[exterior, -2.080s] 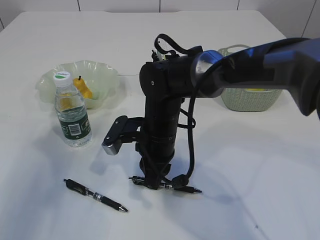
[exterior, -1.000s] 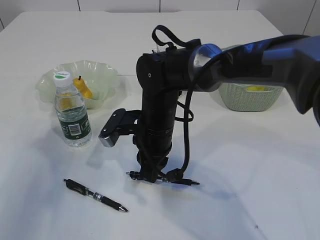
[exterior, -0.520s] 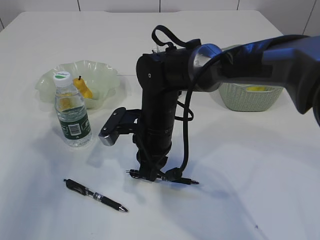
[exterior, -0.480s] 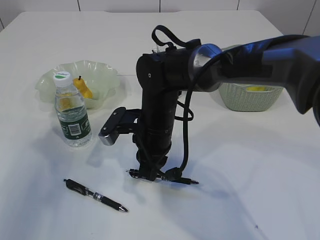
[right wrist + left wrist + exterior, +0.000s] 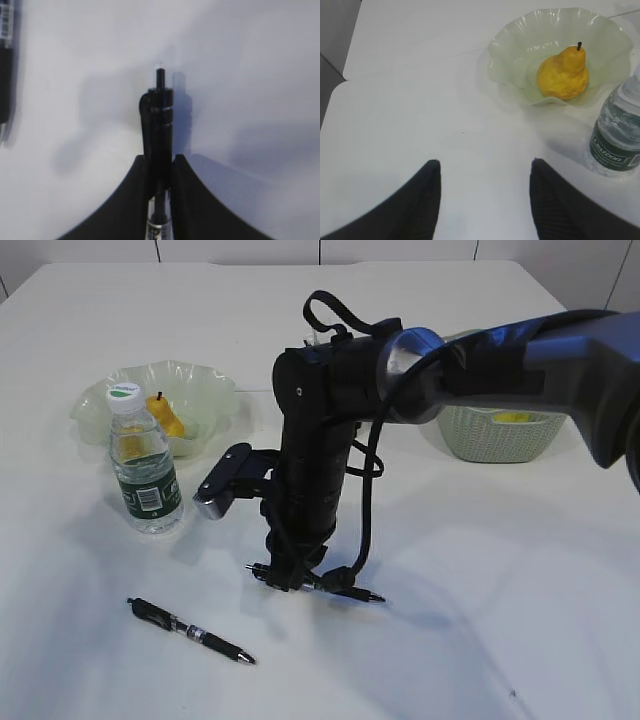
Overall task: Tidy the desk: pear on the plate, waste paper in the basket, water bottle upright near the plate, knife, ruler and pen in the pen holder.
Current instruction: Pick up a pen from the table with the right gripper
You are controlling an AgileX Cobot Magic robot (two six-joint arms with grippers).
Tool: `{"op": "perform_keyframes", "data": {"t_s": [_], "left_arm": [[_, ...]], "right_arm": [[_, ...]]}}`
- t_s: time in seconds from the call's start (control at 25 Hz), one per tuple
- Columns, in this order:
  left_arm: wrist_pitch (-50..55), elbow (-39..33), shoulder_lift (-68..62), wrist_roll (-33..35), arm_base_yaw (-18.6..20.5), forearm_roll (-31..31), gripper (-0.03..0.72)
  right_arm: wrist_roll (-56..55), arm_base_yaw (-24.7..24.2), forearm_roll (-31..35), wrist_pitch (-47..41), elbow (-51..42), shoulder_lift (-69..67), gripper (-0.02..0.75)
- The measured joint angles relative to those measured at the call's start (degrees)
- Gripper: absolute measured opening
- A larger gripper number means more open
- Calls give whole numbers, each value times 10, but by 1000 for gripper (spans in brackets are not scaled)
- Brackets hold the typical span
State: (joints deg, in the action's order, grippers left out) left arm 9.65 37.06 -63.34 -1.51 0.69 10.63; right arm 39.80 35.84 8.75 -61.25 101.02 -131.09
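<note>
Black pen clamped between right end effector fingers (crosswise).

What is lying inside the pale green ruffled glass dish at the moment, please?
A yellow-orange pear with a dark stem sits alone inside the pale green ruffled glass dish. The clear water bottle hides only the dish's near corner.

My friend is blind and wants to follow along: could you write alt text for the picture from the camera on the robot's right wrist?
Seen from just behind it, the right gripper is shut on a black pen, pinching the barrel so its clicker end points away above the white desk. The pen's shadow falls on the desk beyond, and part of a second black pen shows at the left edge.
</note>
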Motion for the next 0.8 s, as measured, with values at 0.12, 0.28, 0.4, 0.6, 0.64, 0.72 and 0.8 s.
{"op": "perform_keyframes", "data": {"t_s": [0.12, 0.28, 0.4, 0.6, 0.64, 0.72, 0.8], "left_arm": [[0, 0, 0, 0, 0, 0, 402], [0, 0, 0, 0, 0, 0, 402], [0, 0, 0, 0, 0, 0, 402], [0, 0, 0, 0, 0, 0, 402], [0, 0, 0, 0, 0, 0, 402], [0, 0, 0, 0, 0, 0, 402], [0, 0, 0, 0, 0, 0, 402]], "right_arm": [[-8, 0, 0, 18, 0, 0, 71], [-13, -4, 2, 28, 0, 0, 71], [-17, -8, 4, 28, 0, 0, 71], [-20, -8, 4, 30, 0, 0, 71], [-20, -8, 4, 26, 0, 0, 71], [-21, -8, 4, 11, 0, 0, 71], [-21, -10, 4, -3, 0, 0, 71]]}}
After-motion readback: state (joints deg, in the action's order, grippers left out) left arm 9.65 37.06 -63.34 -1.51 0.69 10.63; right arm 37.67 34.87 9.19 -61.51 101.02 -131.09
